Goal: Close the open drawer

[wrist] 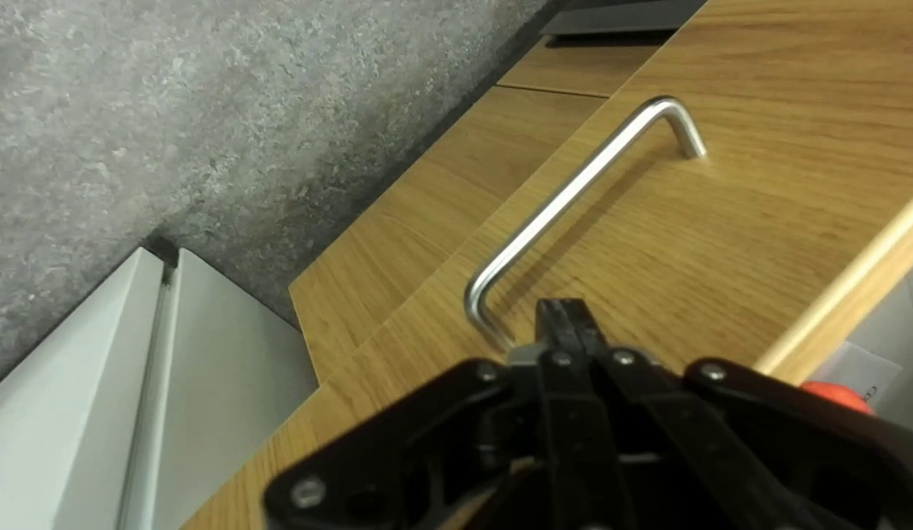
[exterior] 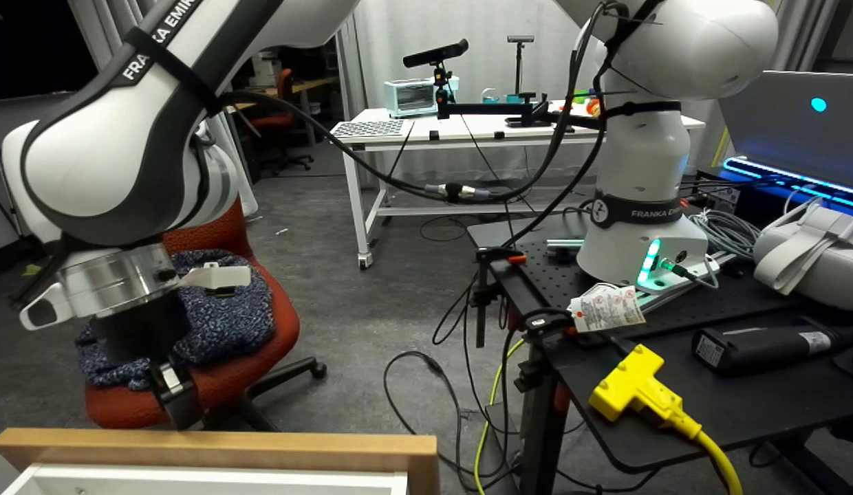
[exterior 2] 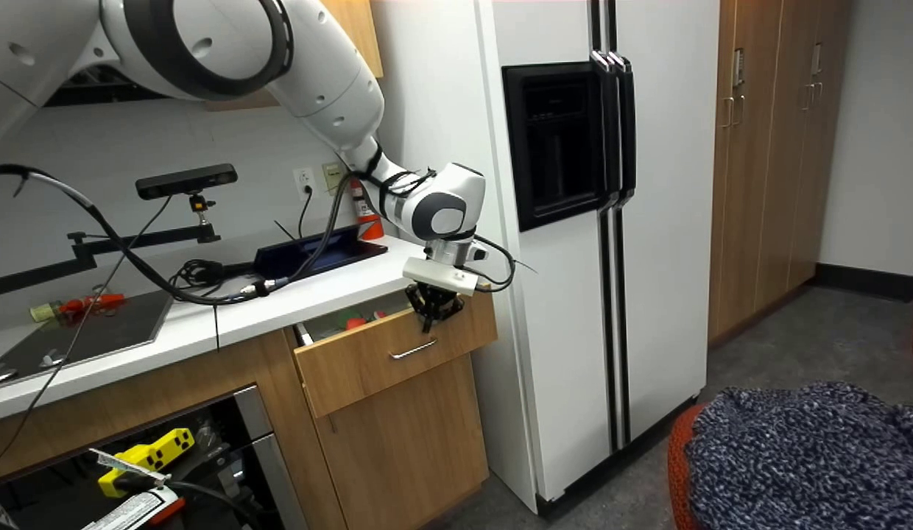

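Note:
The drawer [exterior 2: 361, 372] stands open under the white counter in an exterior view, with its wooden front and metal handle [exterior 2: 414, 349] facing out. In an exterior view its tan rim [exterior: 261, 447] and white inner wall show at the bottom edge. My gripper [exterior 2: 427, 325] is shut and empty, pointing down at the outer side of the drawer front, above the handle. In the wrist view the closed fingertips [wrist: 567, 309] are over the wooden front [wrist: 721, 243], beside one end of the handle [wrist: 567, 199]. I cannot tell whether they touch the wood.
A white fridge [exterior 2: 559, 309] stands right beside the drawer. A red item [wrist: 839, 396] lies inside the drawer. A red chair [exterior: 275, 337] with a dark cloth is behind the gripper. A cable [exterior 2: 512, 269] loops near the wrist. A white counter [exterior 2: 331, 294] lies above the drawer.

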`<state>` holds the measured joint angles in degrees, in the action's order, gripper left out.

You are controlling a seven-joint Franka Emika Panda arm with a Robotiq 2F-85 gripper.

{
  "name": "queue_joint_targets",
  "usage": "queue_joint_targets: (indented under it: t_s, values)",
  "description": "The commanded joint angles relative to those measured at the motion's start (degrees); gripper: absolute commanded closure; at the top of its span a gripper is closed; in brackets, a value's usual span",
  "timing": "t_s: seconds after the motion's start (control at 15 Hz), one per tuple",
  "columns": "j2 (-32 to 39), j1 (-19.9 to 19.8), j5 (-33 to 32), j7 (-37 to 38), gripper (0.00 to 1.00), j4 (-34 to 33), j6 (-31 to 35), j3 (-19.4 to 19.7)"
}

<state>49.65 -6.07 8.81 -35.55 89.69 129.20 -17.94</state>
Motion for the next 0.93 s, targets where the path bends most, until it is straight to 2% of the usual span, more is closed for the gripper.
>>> queue_joint_targets:
  t_s: [0.0,0.47,0.87]
  values:
    - [4.5,-0.2,3.9,-3.3,1.00,-5.9,-1.3,-2.6]
    - [8.6,0.0,7.8,-6.1,1.00,-10.9,-2.9,-5.9]
    - [12.4,0.7,11.0,-6.9,1.00,-15.3,-6.9,-8.5]
